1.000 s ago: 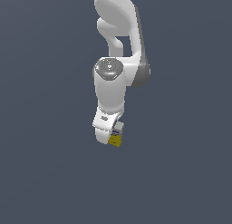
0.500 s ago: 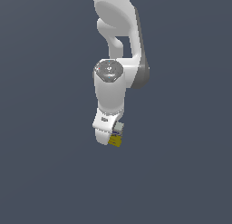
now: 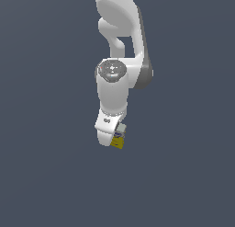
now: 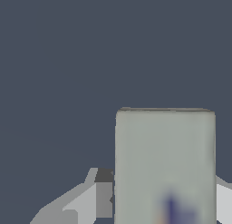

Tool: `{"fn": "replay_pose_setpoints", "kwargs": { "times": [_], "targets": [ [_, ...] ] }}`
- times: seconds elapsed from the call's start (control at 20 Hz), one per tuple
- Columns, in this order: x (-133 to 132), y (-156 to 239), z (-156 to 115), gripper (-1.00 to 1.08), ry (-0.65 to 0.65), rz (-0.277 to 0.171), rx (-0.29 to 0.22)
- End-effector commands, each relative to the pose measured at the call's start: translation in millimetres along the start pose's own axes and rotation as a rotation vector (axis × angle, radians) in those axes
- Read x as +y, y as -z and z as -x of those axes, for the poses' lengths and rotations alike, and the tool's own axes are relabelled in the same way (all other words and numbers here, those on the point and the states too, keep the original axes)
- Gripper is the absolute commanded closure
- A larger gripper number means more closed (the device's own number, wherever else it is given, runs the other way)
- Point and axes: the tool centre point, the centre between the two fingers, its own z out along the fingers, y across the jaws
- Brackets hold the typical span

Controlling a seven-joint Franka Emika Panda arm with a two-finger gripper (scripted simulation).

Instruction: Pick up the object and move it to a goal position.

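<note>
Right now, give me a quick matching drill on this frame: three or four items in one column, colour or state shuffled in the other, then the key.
Column 1
1. box, lower half
2. tool
3. arm's round joint cap
4. background

Column 2
A. grey disc facing the exterior view
B. yellow
C. plain dark blue-grey
D. shut on the box

Pairs: 1-B, 2-D, 3-A, 4-C

The wrist view shows the box's pale top face close up between the fingers.
</note>
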Motion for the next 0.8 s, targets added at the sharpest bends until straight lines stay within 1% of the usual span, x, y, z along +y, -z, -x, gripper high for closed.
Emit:
{"fn": "replay_pose_setpoints", "kwargs": {
  "times": [0.0, 0.25, 0.75],
  "targets": [
    [-0.8, 7.1, -6.7, 1.08, 0.001, 0.001, 0.001],
    [-4.2, 31.8, -30.1, 1.08, 0.001, 0.001, 0.000],
    [-12.0, 101.6, -96.7, 1.08, 0.001, 0.001, 0.000]
  ]
}}
